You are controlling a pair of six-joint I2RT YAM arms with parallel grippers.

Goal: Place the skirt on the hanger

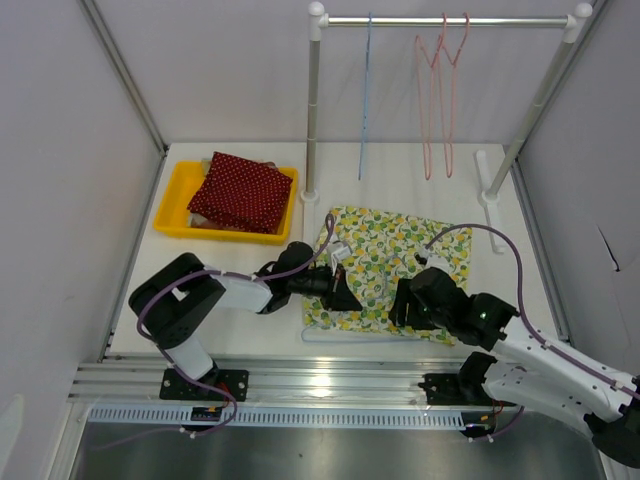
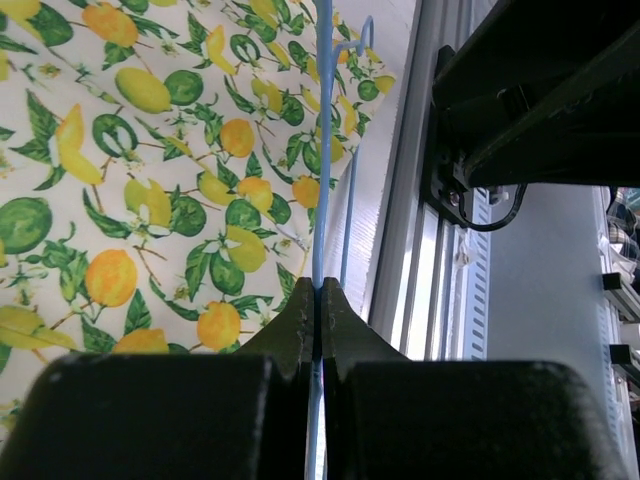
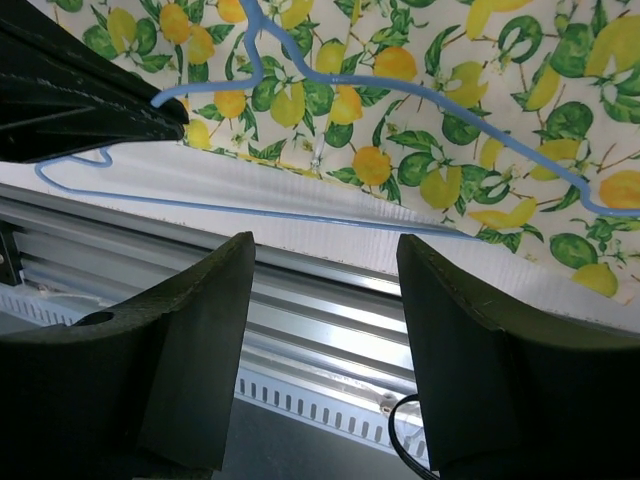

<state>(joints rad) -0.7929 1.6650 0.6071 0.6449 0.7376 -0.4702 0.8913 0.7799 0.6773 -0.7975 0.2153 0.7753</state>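
Yellow-green lemon-print skirt (image 1: 395, 262) lies flat on table (image 1: 420, 165), centre, toward near edge. Blue hanger (image 2: 322, 150) lies at skirt's near-left edge, partly on the cloth. L gripper (image 2: 318, 295) clamped tight on hanger wire. R gripper (image 3: 325, 250) has jaws apart, nothing btwn them, over skirt's near edge, just right of L. Yellow tray (image 1: 175, 195) w/ red dotted cloth (image 1: 240, 190) sits far left.

The top camera looks down from above and behind on the whole desk (image 1: 400, 175). Both wrist cameras sit close over the near edge of the lemon-print skirt (image 2: 150, 200), both showing the blue hanger (image 2: 322, 150).
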